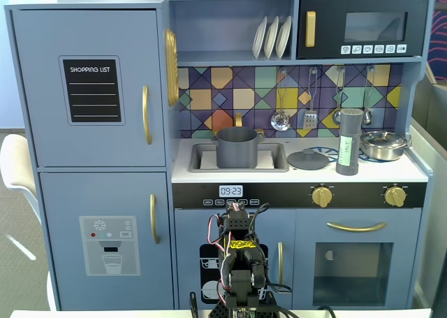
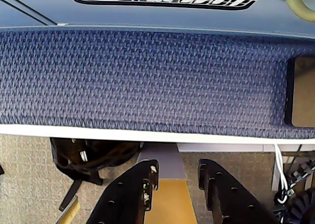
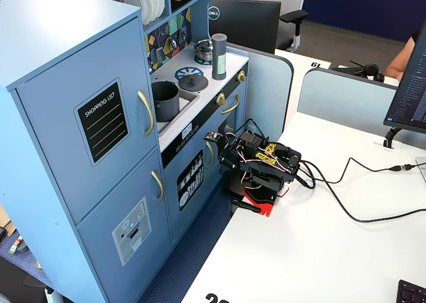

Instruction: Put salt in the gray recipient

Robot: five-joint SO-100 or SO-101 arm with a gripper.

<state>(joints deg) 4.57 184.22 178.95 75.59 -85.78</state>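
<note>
The salt (image 1: pixel 348 142) is a tall dark gray shaker with a pale green label. It stands upright on the toy kitchen's stovetop, right of the flat gray lid (image 1: pixel 307 159); it also shows in another fixed view (image 3: pixel 219 56). The gray recipient (image 1: pixel 236 147), a dark matte pot, sits in the sink (image 1: pixel 276 165) and shows there too (image 3: pixel 165 100). My arm (image 1: pixel 237 265) is folded low in front of the kitchen, far below both. In the wrist view my gripper (image 2: pixel 177 166) points down, jaws apart, with nothing between them.
A shiny silver pan (image 1: pixel 383 145) sits right of the salt. Utensils (image 1: pixel 311 101) hang on the backsplash above the counter. The arm's base (image 3: pixel 263 176) stands at the white desk's edge, with cables (image 3: pixel 353 206) trailing right. A black bag (image 2: pixel 93 155) lies on the floor below.
</note>
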